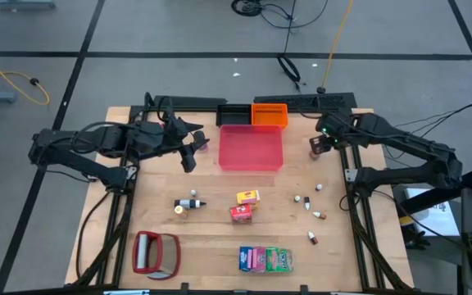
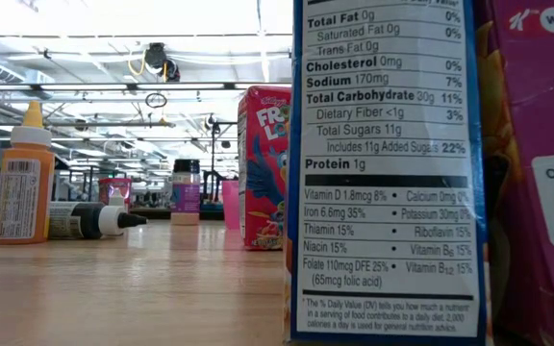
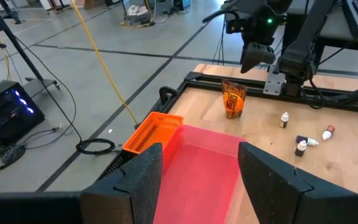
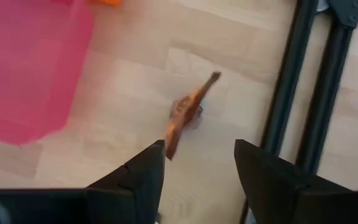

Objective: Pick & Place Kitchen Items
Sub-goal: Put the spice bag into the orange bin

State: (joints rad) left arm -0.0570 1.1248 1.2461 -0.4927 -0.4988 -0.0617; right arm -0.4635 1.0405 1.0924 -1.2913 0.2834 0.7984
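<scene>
Spread right gripper [image 4: 194,165] hovers above brown packet [image 4: 185,115] beside empty red tray [image 1: 251,147]; left gripper [image 3: 197,180], spread, hangs just left of the tray.

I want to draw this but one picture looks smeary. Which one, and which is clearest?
Right wrist view: the small brown packet and red tray are smeared by blur. Low view: the nutrition label carton is crisp, ceiling lights glare. High view: evenly lit.
</scene>
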